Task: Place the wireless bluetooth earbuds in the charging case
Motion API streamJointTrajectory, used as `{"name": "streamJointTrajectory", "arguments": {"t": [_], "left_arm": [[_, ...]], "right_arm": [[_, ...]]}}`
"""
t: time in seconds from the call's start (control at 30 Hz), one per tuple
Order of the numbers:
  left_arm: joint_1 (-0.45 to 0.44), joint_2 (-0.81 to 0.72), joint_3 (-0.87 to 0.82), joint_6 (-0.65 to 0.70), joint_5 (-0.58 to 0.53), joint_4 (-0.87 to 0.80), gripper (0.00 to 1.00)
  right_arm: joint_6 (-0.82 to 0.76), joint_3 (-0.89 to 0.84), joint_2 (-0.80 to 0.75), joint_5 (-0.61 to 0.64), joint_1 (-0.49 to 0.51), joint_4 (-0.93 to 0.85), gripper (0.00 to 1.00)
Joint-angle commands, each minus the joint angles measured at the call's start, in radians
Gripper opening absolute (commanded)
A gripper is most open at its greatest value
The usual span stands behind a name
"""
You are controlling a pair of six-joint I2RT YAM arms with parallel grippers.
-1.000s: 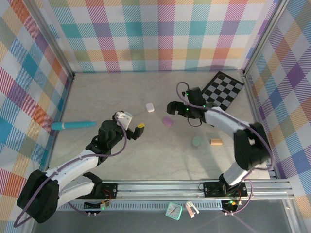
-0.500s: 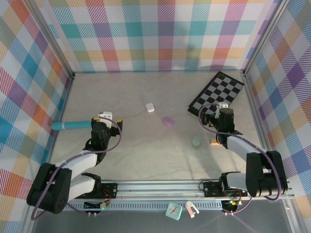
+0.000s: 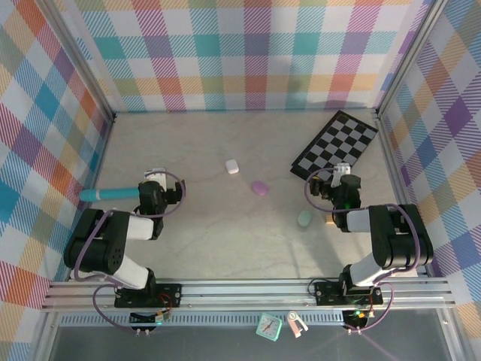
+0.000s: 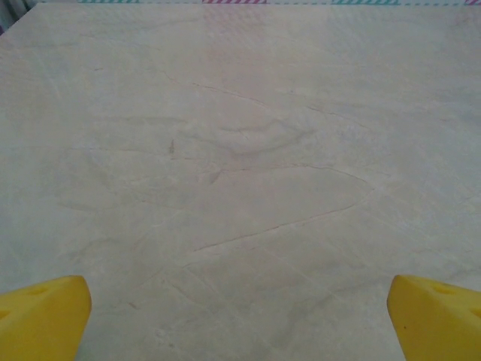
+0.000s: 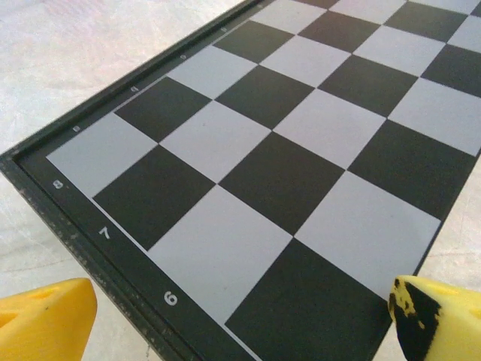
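Note:
Three closed pebble-shaped charging cases lie mid-table: a white case [image 3: 232,166], a lilac case [image 3: 260,188] and a mint green case [image 3: 304,218]. The earbuds are out of view. My left gripper [image 3: 158,179] sits folded back at the left, well away from the cases. It is open over bare tabletop, its yellow fingertips [image 4: 41,316] wide apart around the left gripper's gap [image 4: 240,331]. My right gripper [image 3: 337,175] is folded back at the right, open, with nothing between its fingertips [image 5: 440,320]. The right gripper's gap [image 5: 240,323] faces the chessboard's near corner.
A black-and-white chessboard [image 3: 336,143] [image 5: 285,158] lies at the back right. A teal cylinder [image 3: 113,194] rests by the left wall beside my left arm. A small orange block [image 3: 333,219] sits right of the mint case. Plaid walls close in three sides.
Both arms pulled back from the table's middle and folded in. The left gripper went left, the right gripper went right toward the chessboard. Both stayed open.

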Motion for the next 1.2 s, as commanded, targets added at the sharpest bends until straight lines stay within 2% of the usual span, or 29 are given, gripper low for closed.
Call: {"name": "streamJointTrajectory", "arguments": {"t": [0.0,0.13,1.17], "left_arm": [[0.018,0.032,0.035,-0.037,0.033,0.051,1.00],[0.019,0.038,0.089,-0.033,0.045,-0.046,1.00],[0.018,0.041,0.088,-0.028,0.043,-0.041,1.00]], "right_arm": [[-0.005,0.030,0.007,-0.037,-0.016,0.065,0.99],[-0.003,0.033,0.008,-0.040,-0.020,0.059,0.99],[-0.004,0.019,0.002,-0.039,-0.021,0.079,0.99]]}}
